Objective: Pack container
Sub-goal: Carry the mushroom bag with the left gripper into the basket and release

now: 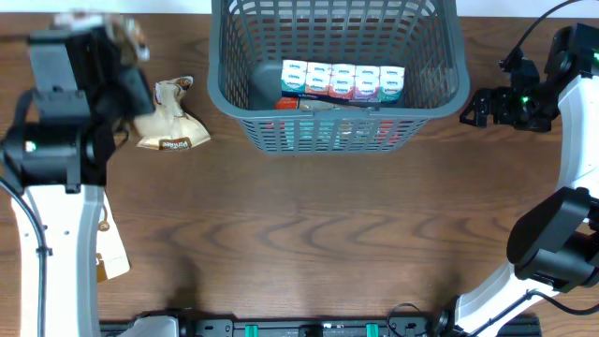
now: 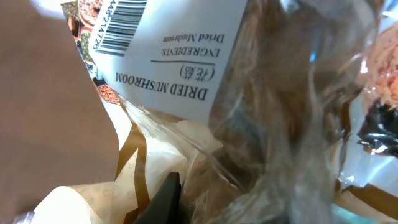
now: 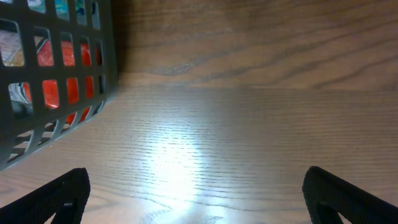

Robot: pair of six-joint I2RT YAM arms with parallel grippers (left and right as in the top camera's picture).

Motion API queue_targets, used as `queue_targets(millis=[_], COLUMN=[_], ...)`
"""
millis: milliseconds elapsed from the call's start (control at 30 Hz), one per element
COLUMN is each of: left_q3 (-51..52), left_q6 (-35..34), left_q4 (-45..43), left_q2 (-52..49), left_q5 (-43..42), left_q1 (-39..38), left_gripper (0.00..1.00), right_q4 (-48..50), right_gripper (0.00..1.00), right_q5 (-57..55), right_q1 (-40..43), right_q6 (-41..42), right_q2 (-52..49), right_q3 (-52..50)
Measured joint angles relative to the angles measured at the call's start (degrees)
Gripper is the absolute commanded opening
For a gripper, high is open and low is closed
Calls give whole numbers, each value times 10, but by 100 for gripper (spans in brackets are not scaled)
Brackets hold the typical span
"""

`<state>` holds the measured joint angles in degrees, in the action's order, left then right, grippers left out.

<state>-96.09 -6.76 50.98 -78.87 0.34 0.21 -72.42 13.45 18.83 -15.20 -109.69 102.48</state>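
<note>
Right wrist view, container up-left of spread right jaws, left jaws unreadable.

A tan packet lies on the wooden table; a clear dried-mushroom bag fills the left wrist view.

The left arm, along the left edge of the overhead frame, has a smooth white link topped by bulky matt black joint housings. One housing carries a small green light, and a thin black cable runs down the shell. The right arm, at the right edge, has white links, rounded black joints, a green light and a black cable. The right tool has black, finely grained fingers. The left wrist view shows one black wedge-shaped fingertip.
</note>
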Motion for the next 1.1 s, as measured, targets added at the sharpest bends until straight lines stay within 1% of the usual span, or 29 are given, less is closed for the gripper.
queue_targets(millis=[133, 233, 333, 433, 567, 733, 933, 1033, 1100], left_q3=[-137, -215, -292, -341, -354, -354, -354, -354, -354], left_q6=[16, 38, 74, 115, 181, 268, 398, 454, 476], left_q4=[0, 0, 3, 3, -2, 1, 3, 6, 11], left_q2=[-83, -145, -215, -271, -312, -329, -363, -412, -451], left_q5=[1, 1, 1, 1, 0, -2, -2, -1, -1], left_q1=[-47, -83, -132, -183, -249, -303, -308, -303, -300], left_gripper=[6, 6, 6, 6, 6, 6, 6, 6, 6], right_q4=[0, 0, 0, 0, 0, 0, -2, -2, -2], right_gripper=[99, 99, 99, 99, 99, 99, 99, 99, 99], right_q5=[-1, -2, -2, -2, -2, -2, -2, -2, -2], right_q1=[0, 0, 0, 0, 0, 0, 0, 0, 0], right_q6=[0, 0, -2, -3, -4, -4, -4, -4, -4], right_q2=[0, 0, 0, 0, 0, 0, 0, 0, 0], right_q3=[0, 0, 0, 0, 0, 0, 0, 0, 0])
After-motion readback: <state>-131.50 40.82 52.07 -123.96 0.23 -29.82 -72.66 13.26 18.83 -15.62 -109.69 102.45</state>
